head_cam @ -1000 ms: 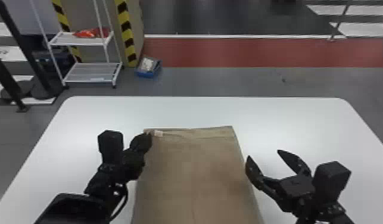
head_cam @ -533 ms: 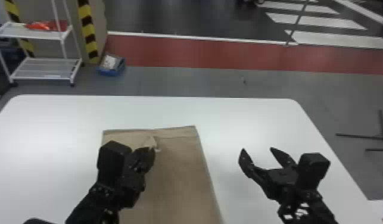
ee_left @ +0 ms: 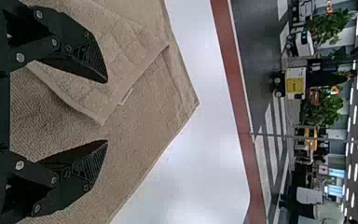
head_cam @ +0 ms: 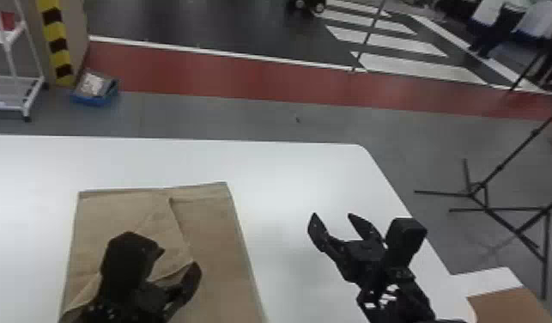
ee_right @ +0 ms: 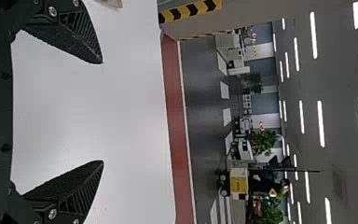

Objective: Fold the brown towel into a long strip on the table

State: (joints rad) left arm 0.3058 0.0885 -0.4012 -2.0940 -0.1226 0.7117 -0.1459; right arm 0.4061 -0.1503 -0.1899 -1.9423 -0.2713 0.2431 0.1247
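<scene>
The brown towel (head_cam: 221, 240) lies flat on the white table, its far left part folded over so a flap with a corner rests on top. My left gripper (head_cam: 178, 257) is open above this flap in the head view. In the left wrist view the folded flap of the towel (ee_left: 130, 51) and its small white label show just beyond my left gripper (ee_left: 106, 112), whose fingers are apart. To the right of the towel, my right gripper (head_cam: 332, 219) stands open over the table; in the right wrist view nothing is between the fingers of my right gripper (ee_right: 103, 112).
The white table (head_cam: 287, 172) has its rounded far right corner beyond my right gripper. A brown object (head_cam: 511, 305) lies at the lower right. Black stand legs (head_cam: 498, 206) are on the floor to the right; a blue box (head_cam: 94, 90) and white rack (head_cam: 13, 90) stand behind the table.
The view has swung to the right. My left gripper has moved from the towel's far left corner inward over the towel and opened, and the corner now lies folded across. My right gripper remains open.
</scene>
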